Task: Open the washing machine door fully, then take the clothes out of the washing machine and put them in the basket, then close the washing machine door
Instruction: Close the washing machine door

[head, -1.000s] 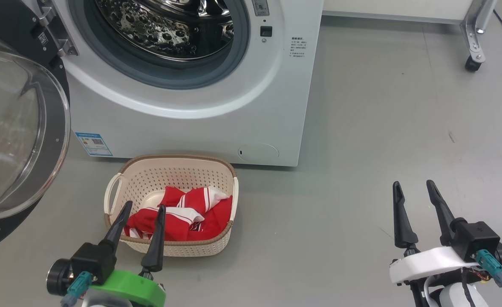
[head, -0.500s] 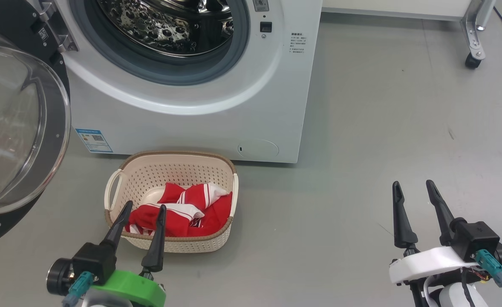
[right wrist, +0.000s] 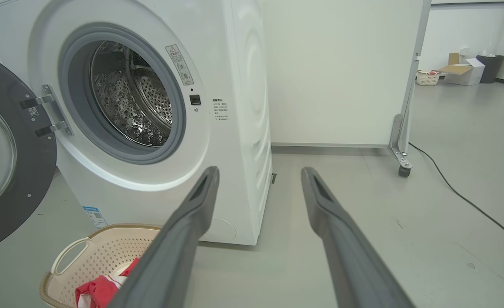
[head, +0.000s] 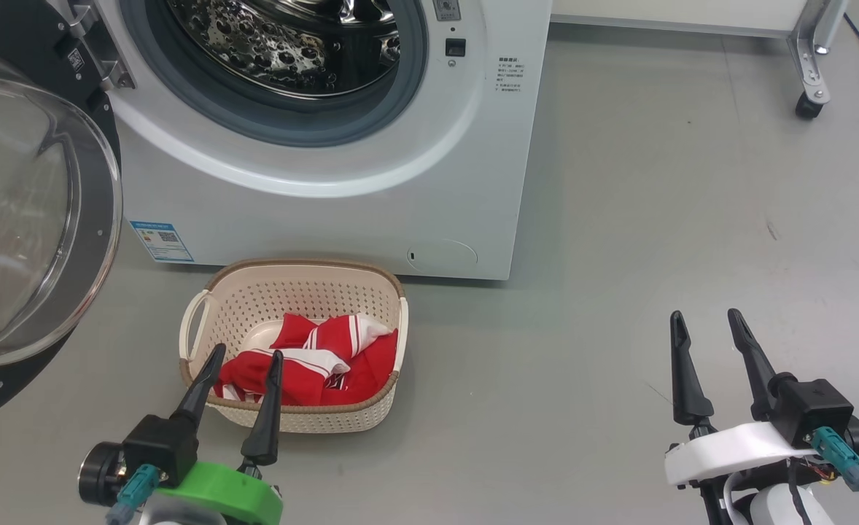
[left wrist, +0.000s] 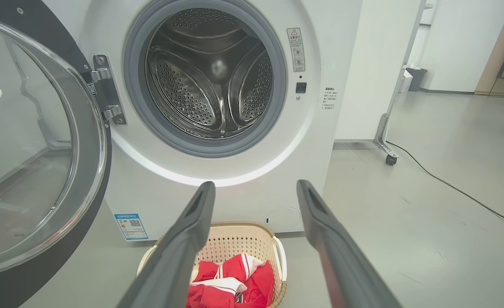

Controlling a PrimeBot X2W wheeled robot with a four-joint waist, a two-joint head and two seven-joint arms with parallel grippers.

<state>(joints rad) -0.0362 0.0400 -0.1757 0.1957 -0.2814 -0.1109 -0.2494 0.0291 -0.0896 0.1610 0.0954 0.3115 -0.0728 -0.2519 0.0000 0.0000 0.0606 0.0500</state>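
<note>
End effectors are counted as 2: left end effector and right end effector, both spread open w/ nothing gripped. 1 item of clothes is seen lying in the basket, just in front of the washing machine. 1 washing machine door is swung open at left. The drum is shown to its back wall in left wrist view; a 2nd, far basket is shown in right wrist view.

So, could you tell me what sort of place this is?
Probably a lab or test space, not a home laundry: the washing machine stands on grey floor beside a wheeled white partition, with cardboard boxes beyond.
</note>
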